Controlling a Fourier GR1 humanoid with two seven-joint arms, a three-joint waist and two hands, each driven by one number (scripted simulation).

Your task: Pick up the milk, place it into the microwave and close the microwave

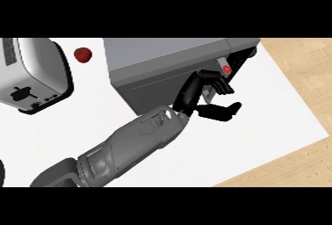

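A white worktop (272,114) fills the view, with wooden floor (304,66) to the right. The grey microwave (162,61) stands far centre and a toaster (32,74) stands left. The left hand (206,80) curls round the milk (225,68) at the microwave's right-hand opening. Placing seems to be under way, with release and closing still to do.

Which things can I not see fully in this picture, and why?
Head view:
- milk carton: only a grey tip with a red spot shows; the left hand covers the rest.
- inside of the microwave: hidden by its own top.
- toaster: cut off by the left edge.
- right hand: outside the view.
- red fruit: too small to name.
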